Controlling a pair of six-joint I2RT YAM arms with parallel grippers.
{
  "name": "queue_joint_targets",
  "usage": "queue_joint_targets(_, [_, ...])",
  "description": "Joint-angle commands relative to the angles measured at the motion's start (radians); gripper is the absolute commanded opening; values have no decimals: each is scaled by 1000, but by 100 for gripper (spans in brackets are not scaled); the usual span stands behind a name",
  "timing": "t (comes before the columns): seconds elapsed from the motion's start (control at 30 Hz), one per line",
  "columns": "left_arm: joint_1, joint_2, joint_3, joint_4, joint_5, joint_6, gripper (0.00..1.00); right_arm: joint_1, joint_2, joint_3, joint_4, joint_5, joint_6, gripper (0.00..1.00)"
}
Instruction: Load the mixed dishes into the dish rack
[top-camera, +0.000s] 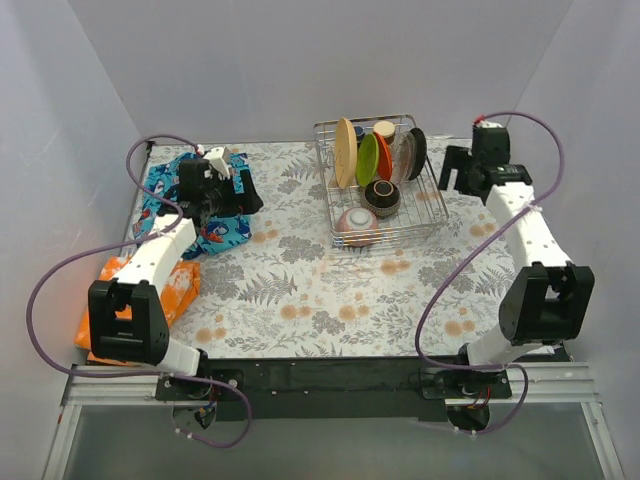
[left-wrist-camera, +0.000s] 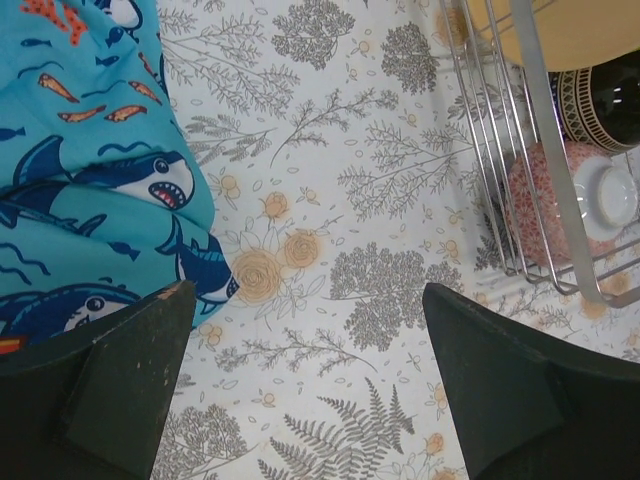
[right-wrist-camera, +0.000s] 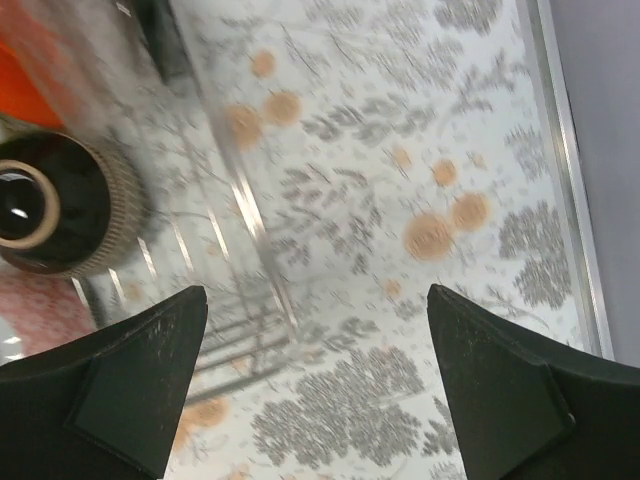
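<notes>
The silver wire dish rack (top-camera: 428, 205) stands at the back centre. It holds upright a tan-yellow plate (top-camera: 346, 152), a green-yellow plate (top-camera: 368, 160), an orange plate (top-camera: 383, 157) and a black plate (top-camera: 417, 152), with a beige cup (top-camera: 384, 129) and a dark blue mug (top-camera: 358, 131) behind. A dark brown bowl (top-camera: 381, 197) and a pinkish patterned bowl (top-camera: 357, 225) sit at its front. My left gripper (top-camera: 248, 195) is open and empty at the blue cloth's edge, left of the rack (left-wrist-camera: 530, 150). My right gripper (top-camera: 450, 175) is open and empty just right of the rack (right-wrist-camera: 250, 210).
A blue shark-patterned cloth (top-camera: 185, 205) lies at the back left and shows in the left wrist view (left-wrist-camera: 90, 170). An orange cloth (top-camera: 150, 290) lies under the left arm. The table wears a floral cover (top-camera: 330, 290). White walls close the back and sides.
</notes>
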Motion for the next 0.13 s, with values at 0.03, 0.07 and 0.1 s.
queue_joint_targets(0.03, [-28, 69, 113, 31, -3, 51, 98, -177, -125, -188, -64, -135, -14, 99])
queue_joint_targets(0.07, [-36, 84, 126, 32, -4, 58, 98, -232, -139, -216, -59, -158, -13, 99])
queue_joint_targets(0.1, [-55, 97, 143, 34, -6, 75, 98, -249, -153, -236, -59, -167, -4, 99])
